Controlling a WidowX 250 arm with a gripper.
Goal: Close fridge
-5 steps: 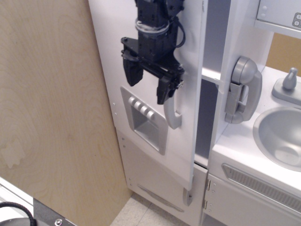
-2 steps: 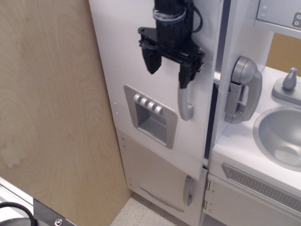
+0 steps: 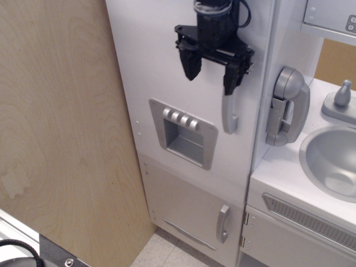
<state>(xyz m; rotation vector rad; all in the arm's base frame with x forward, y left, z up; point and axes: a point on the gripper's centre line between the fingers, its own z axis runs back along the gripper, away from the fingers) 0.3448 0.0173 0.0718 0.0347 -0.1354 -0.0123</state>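
The tall white fridge point(image 3: 167, 67) stands at the left of the toy kitchen. Its door lies flush with the cabinet front, and no shelves show. The door carries a grey vertical handle point(image 3: 229, 114) and a grey recessed dispenser panel point(image 3: 183, 133) with several buttons. My black gripper point(image 3: 212, 69) hangs open in front of the upper door. Its right finger point(image 3: 232, 75) is at the top of the handle, and its left finger point(image 3: 191, 64) is over the bare door. It holds nothing.
A smaller lower door with a short grey handle point(image 3: 222, 223) sits below. A grey wall phone point(image 3: 286, 105) hangs right of the fridge. A grey sink point(image 3: 334, 164) and faucet point(image 3: 340, 97) are at the right. A plywood wall point(image 3: 55, 122) stands at the left.
The fridge door has swung from ajar, with shelves showing, to flush with the cabinet. My gripper has moved right and up with it, staying open.
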